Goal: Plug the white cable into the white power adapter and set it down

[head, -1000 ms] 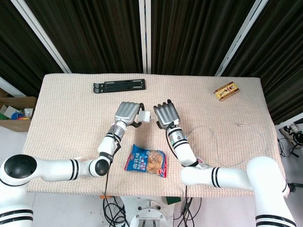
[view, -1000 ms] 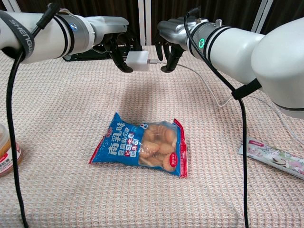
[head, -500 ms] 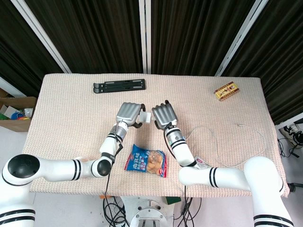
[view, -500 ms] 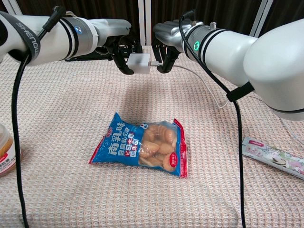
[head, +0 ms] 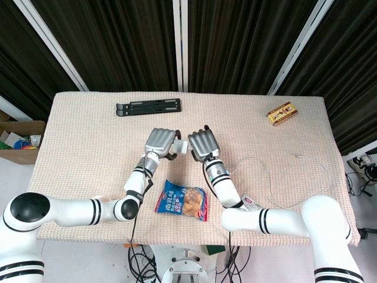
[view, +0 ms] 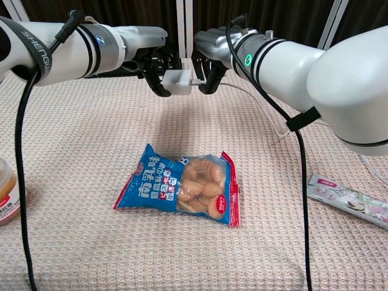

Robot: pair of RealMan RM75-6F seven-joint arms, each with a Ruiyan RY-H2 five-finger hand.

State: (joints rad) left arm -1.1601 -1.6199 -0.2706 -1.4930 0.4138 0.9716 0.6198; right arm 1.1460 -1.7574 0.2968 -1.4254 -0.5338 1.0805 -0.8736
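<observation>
My left hand holds the white power adapter above the middle of the table. In the head view the adapter shows as a small white block between the two hands. My right hand pinches the plug end of the white cable right against the adapter's side; whether the plug is seated is hidden by the fingers. From there the cable trails over the cloth to the right. My left hand and right hand nearly touch.
A blue snack bag lies on the cloth below the hands. A flat wrapped packet lies at the right. At the back are a black folding stand and a small yellow-red box. A jar sits at the left edge.
My right hand has moved left, closing the gap between the cable plug and the adapter. Both hands have drifted slightly together; the adapter sits a little further right and lower.
</observation>
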